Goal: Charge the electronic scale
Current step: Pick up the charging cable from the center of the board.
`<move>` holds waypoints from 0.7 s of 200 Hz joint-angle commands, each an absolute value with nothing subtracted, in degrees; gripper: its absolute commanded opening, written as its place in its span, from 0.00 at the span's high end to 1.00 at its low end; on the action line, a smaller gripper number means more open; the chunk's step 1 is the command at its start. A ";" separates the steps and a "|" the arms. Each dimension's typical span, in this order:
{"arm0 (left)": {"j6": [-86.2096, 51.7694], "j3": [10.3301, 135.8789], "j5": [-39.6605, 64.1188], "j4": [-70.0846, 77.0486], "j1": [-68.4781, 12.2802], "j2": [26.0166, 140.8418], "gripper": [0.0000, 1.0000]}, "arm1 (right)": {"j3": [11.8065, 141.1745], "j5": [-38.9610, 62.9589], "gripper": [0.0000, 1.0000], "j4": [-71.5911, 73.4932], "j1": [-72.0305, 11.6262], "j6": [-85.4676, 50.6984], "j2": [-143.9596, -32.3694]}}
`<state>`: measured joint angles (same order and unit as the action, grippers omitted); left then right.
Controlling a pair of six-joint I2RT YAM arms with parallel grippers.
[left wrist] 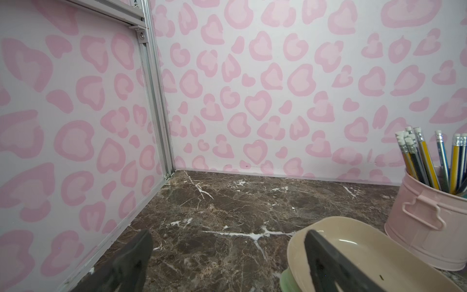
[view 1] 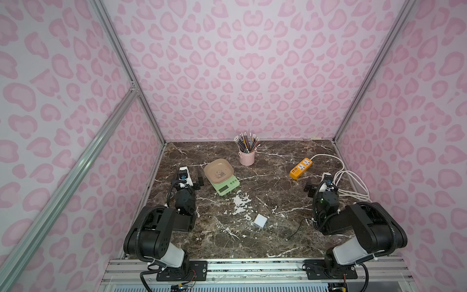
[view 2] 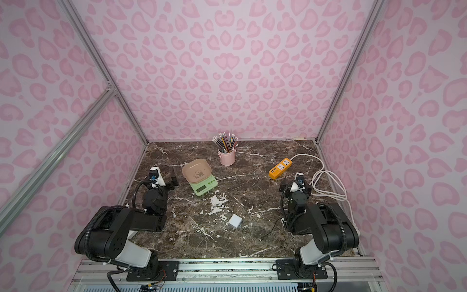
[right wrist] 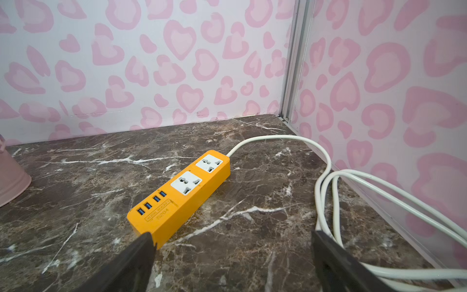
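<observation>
The electronic scale [view 1: 225, 187] [view 2: 204, 186], mint green with a beige-pink panda tray, sits left of centre on the marble table. In the left wrist view the tray's rim [left wrist: 336, 227] lies behind one finger. My left gripper [view 1: 199, 181] [view 2: 173, 180] [left wrist: 228, 235] stands open just left of the scale, holding nothing. My right gripper [view 1: 309, 190] [view 2: 284, 185] [right wrist: 232, 236] is open and empty at the right, close to the near end of the orange power strip [view 1: 300, 168] [view 2: 280, 168] [right wrist: 179, 197].
A white cube charger [view 1: 260, 220] [view 2: 235, 221] lies near the front centre, with a thin black cable [view 1: 297, 228] [view 2: 271, 228] to its right. A pink pencil cup [view 1: 246, 158] [left wrist: 429, 227] stands at the back. The strip's white cord [view 1: 351, 182] [right wrist: 328, 182] coils along the right wall.
</observation>
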<state>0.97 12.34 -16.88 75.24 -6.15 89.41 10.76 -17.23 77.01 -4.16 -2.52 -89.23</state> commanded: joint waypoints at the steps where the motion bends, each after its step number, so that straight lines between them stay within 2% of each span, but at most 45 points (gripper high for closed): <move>1: 0.87 12.48 -16.61 76.31 -6.15 89.34 0.04 | 10.86 -17.96 0.00 78.99 -4.22 -2.40 -89.29; 140: 0.79 12.48 -16.61 76.29 -6.15 89.36 0.04 | 11.21 -15.92 0.00 77.61 -3.32 -2.81 -88.94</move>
